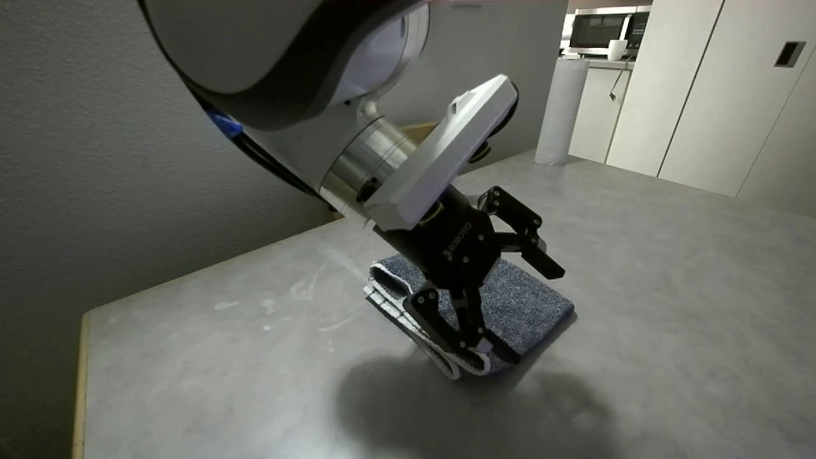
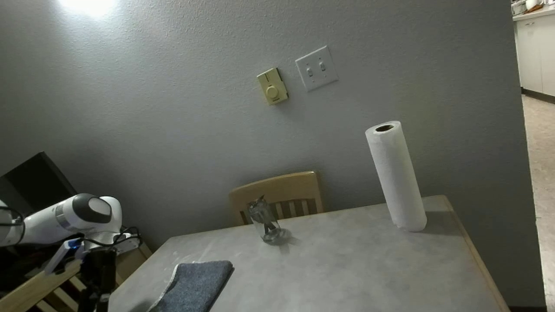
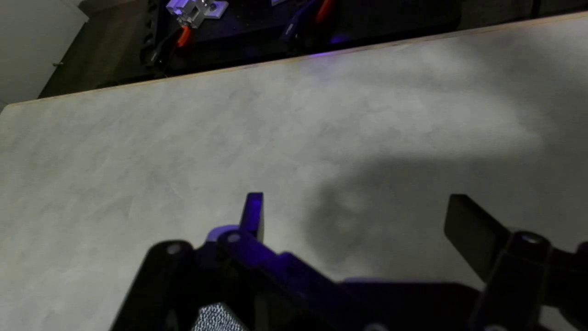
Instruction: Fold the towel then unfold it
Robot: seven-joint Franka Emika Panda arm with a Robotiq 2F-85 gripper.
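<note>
The towel (image 1: 516, 299), grey-blue and speckled with white-trimmed edges, lies folded over in layers on the table, its striped layer ends turned to the near left. Above it and tilted, my gripper (image 1: 539, 317) hangs with its fingers spread wide and nothing between them. Part of the towel is hidden behind the gripper there. In another exterior view the towel (image 2: 195, 286) is cut off by the bottom edge. Only a small patch of towel (image 3: 216, 318) shows in the wrist view, below the open gripper (image 3: 356, 195), whose fingertips frame bare tabletop.
A paper towel roll (image 2: 396, 177) stands upright near the table's far end. A clear glass jar (image 2: 265, 221) with dark things inside stands near the wall side, a wooden chair (image 2: 277, 190) behind it. The table edge (image 3: 294, 59) crosses the wrist view, dark equipment beyond it.
</note>
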